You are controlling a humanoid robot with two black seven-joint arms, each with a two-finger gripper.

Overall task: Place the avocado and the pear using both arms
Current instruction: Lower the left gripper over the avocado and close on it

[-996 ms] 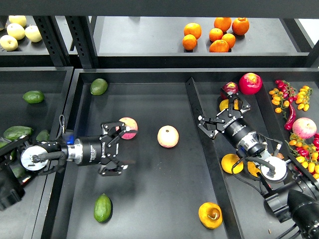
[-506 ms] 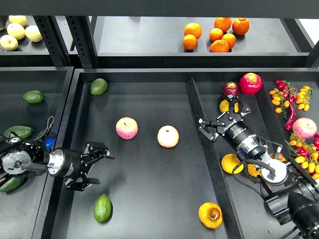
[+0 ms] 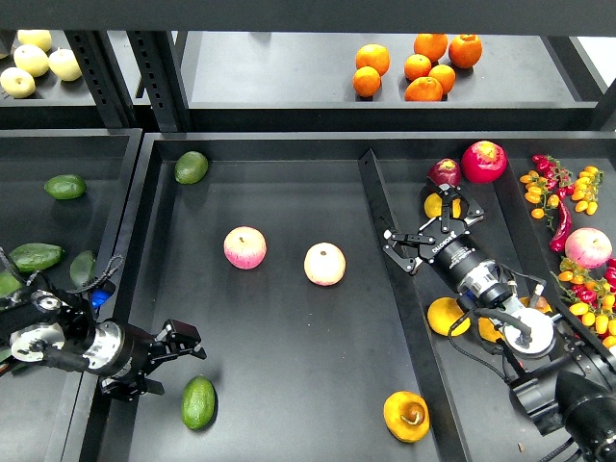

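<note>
The avocado (image 3: pixel 197 402), lime-green and egg-shaped, lies on the black tray floor (image 3: pixel 289 356) at the front left. The pear (image 3: pixel 406 416), golden with a brown dimple, lies at the front, near the divider (image 3: pixel 393 279). My left gripper (image 3: pixel 179 366) is open and empty, just up and left of the avocado, not touching it. My right gripper (image 3: pixel 428 227) is open and empty in the right compartment, with a yellow fruit (image 3: pixel 438 204) close behind its fingers.
Two pink-yellow apples (image 3: pixel 244 247) (image 3: pixel 324 264) sit mid-tray, and a darker avocado (image 3: pixel 191 166) at the far left corner. Red fruits (image 3: pixel 483 161), peppers (image 3: pixel 558 192) and an orange fruit (image 3: pixel 448 316) fill the right compartment. Oranges (image 3: pixel 414 63) are on the back shelf, avocados (image 3: pixel 64 186) in the left tray.
My left arm has pulled back down and left, from beside the left apple to just above the avocado, still open. The right arm has barely moved.
</note>
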